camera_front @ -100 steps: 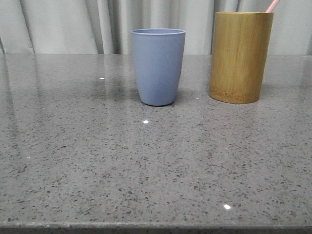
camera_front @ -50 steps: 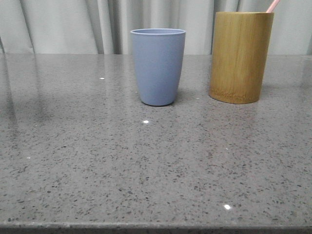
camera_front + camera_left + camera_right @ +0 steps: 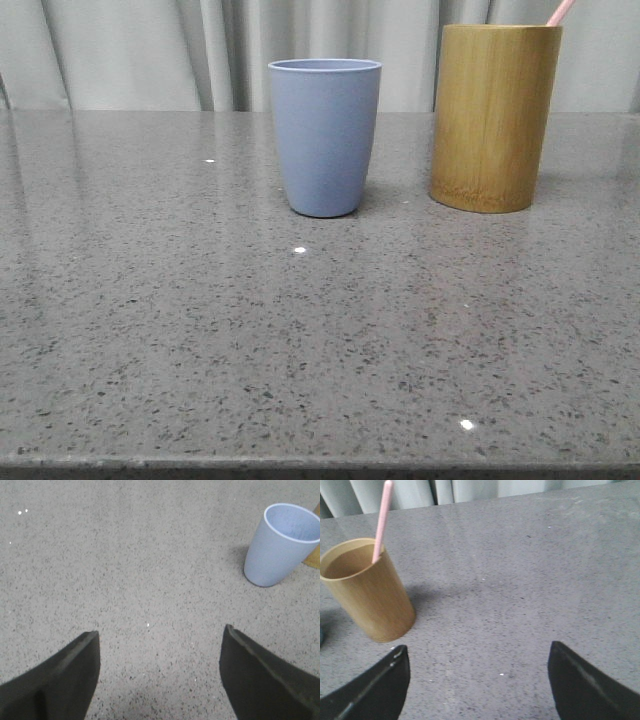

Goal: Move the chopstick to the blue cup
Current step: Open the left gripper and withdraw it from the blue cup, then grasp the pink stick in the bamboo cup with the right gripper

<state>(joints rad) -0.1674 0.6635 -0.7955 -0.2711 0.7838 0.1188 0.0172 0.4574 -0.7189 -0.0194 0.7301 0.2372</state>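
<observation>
The pale blue cup (image 3: 325, 135) stands upright and empty at the table's middle back; it also shows in the left wrist view (image 3: 280, 545). A pink chopstick (image 3: 559, 11) sticks up out of the yellow-brown bamboo holder (image 3: 493, 115) to the cup's right; the right wrist view shows the chopstick (image 3: 382, 520) leaning on the holder's (image 3: 367, 592) rim. My left gripper (image 3: 160, 637) is open and empty over bare table, apart from the cup. My right gripper (image 3: 477, 652) is open and empty, apart from the holder. Neither gripper shows in the front view.
The grey speckled stone table (image 3: 300, 330) runs to a front edge at the bottom of the front view. Pale curtains (image 3: 150, 50) hang behind the table's back edge.
</observation>
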